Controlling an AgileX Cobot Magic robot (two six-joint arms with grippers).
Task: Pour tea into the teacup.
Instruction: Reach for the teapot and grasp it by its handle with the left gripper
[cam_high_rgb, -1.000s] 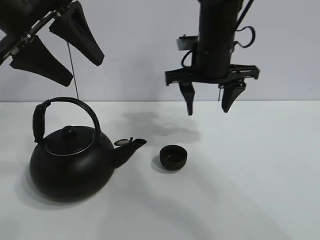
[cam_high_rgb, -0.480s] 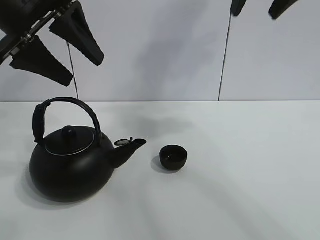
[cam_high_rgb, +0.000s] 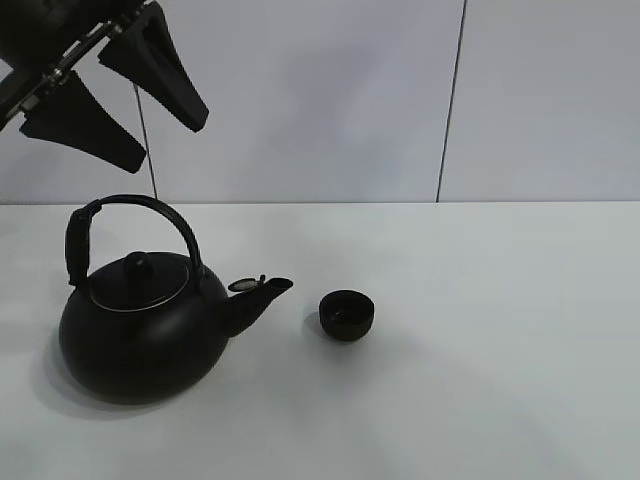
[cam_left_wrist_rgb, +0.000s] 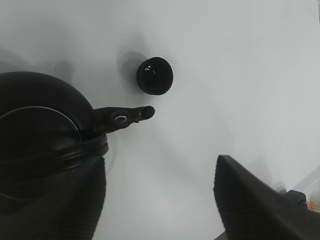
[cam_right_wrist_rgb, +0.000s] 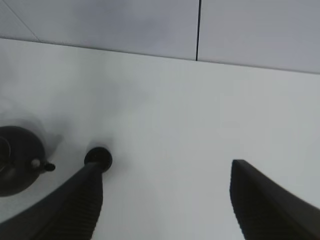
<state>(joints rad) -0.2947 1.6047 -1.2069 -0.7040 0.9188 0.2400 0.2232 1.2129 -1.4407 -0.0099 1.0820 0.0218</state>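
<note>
The teacup (cam_high_rgb: 347, 314) is a small matte-black bowl standing upright on the white table (cam_high_rgb: 500, 380), just right of the spout of the big black kettle (cam_high_rgb: 140, 335). My left gripper (cam_high_rgb: 168, 140) is open and empty, just above the kettle's arched handle. In the left wrist view the gripper (cam_left_wrist_rgb: 157, 160) hangs over the kettle (cam_left_wrist_rgb: 35, 115) and the teacup (cam_left_wrist_rgb: 155, 76). My right gripper (cam_right_wrist_rgb: 167, 165) is open and empty, raised out of the exterior view. Its wrist view shows the teacup (cam_right_wrist_rgb: 98, 156) and the kettle (cam_right_wrist_rgb: 15, 162) far below.
A grey panelled wall (cam_high_rgb: 300, 100) with vertical seams stands behind the table. White tabletop stretches to the right of the teacup and in front of it.
My right gripper has risen from above the teacup and left the exterior view through its top. The left gripper, kettle and teacup have not moved.
</note>
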